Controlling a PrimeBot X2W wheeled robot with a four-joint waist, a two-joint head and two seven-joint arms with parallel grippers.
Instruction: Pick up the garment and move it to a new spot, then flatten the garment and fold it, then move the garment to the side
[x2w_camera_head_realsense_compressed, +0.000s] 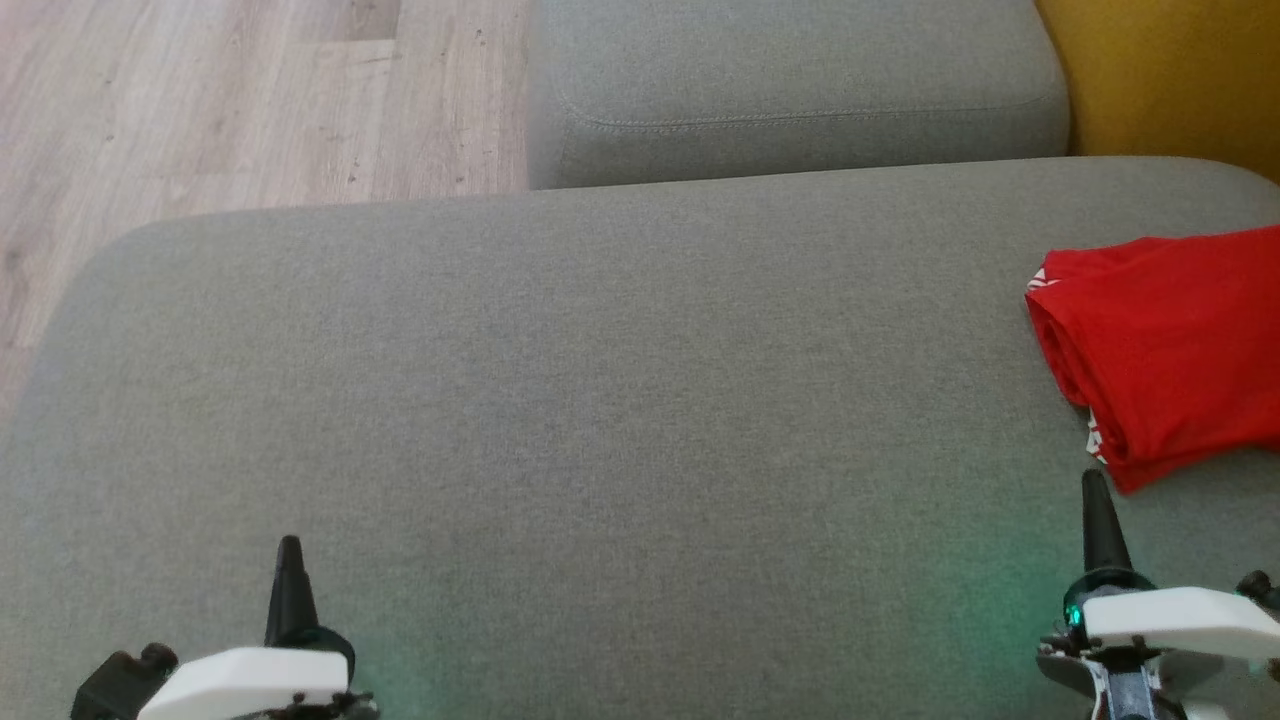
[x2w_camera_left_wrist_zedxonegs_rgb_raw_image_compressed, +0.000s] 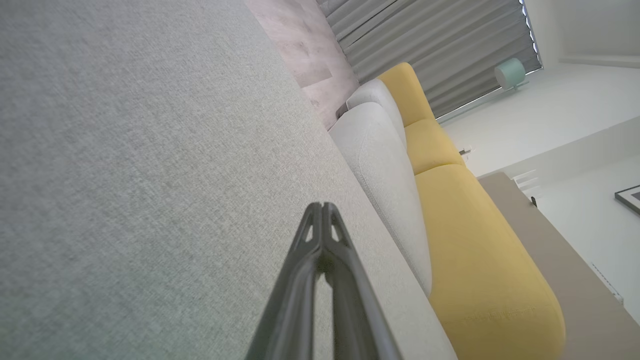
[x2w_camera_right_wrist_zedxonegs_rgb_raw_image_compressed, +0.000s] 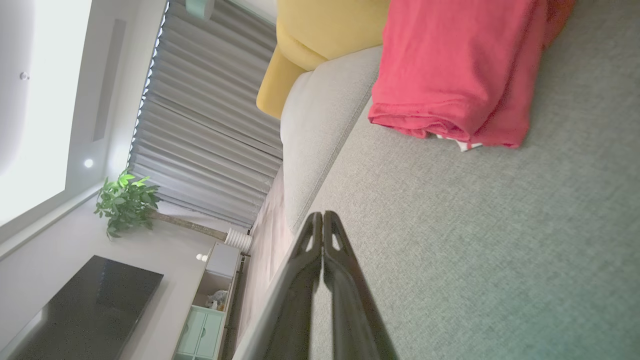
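Note:
The garment (x2w_camera_head_realsense_compressed: 1170, 345) is a red cloth with white markings, folded into a bundle at the right edge of the grey cushion (x2w_camera_head_realsense_compressed: 600, 400); in the right wrist view the garment (x2w_camera_right_wrist_zedxonegs_rgb_raw_image_compressed: 460, 70) lies ahead of the fingers. My right gripper (x2w_camera_head_realsense_compressed: 1098, 520) is shut and empty, its tip just short of the bundle's near corner, apart from it. My left gripper (x2w_camera_head_realsense_compressed: 290, 575) is shut and empty over bare cushion at the lower left. Each wrist view shows its own pair pressed together, the left gripper (x2w_camera_left_wrist_zedxonegs_rgb_raw_image_compressed: 322, 207) and the right gripper (x2w_camera_right_wrist_zedxonegs_rgb_raw_image_compressed: 323, 216).
A second grey cushion (x2w_camera_head_realsense_compressed: 790, 90) lies beyond the main one, with a yellow cushion (x2w_camera_head_realsense_compressed: 1170, 70) at the far right. Wooden floor (x2w_camera_head_realsense_compressed: 230, 100) runs past the cushion's far left edge. The right wrist view shows curtains (x2w_camera_right_wrist_zedxonegs_rgb_raw_image_compressed: 200, 115), a plant (x2w_camera_right_wrist_zedxonegs_rgb_raw_image_compressed: 125, 202) and a dark screen (x2w_camera_right_wrist_zedxonegs_rgb_raw_image_compressed: 90, 310).

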